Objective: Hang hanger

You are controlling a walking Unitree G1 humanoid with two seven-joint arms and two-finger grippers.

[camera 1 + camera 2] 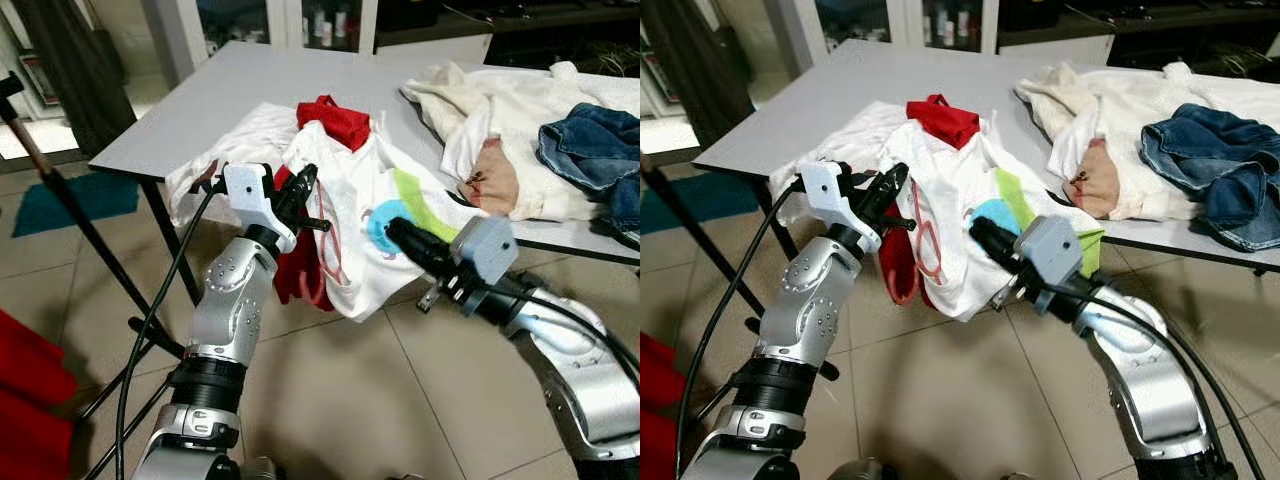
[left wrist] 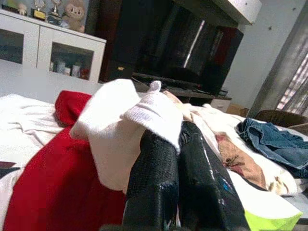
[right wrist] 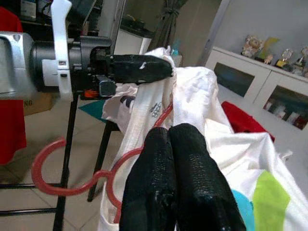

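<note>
The red hanger [image 3: 72,180] hangs off the desk's [image 1: 200,100] near edge, threaded inside a white shirt [image 1: 350,220]. The left gripper [image 1: 300,195] has its fingers clamped on shirt cloth. The right gripper [image 1: 405,240] presses its fingers together into the shirt. The hanger looks light, thin and stiff; the cloth is soft and slippery, so I'd hold near the hook.

Grey table [image 1: 200,110] (tiled floor [image 1: 400,400])
</note>
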